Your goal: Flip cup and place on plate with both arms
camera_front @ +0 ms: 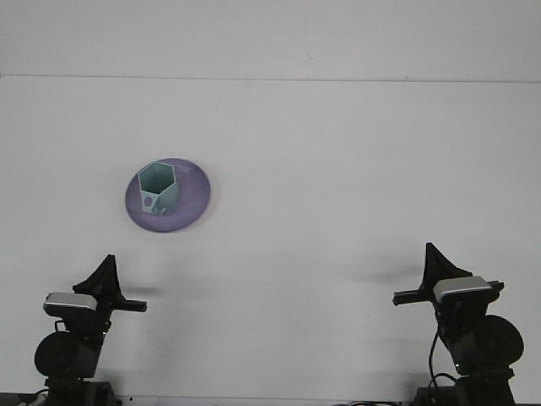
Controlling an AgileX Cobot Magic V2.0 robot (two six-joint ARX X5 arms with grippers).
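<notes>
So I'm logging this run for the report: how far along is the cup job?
It looks finished. The teal cup stands mouth-up on the purple plate, so the flip and the placing appear done. Nothing is in hand: the left end effector and right end effector sit at the near table edge, well apart from the plate. Nothing visible remains.

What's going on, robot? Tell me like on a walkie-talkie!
Left gripper and right gripper low, near me, holding nothing. Cup upright on plate. Nothing in the way.

cup [157,188]: teal, dark marks | plate [193,200]: purple | table [338,169]: white
</notes>
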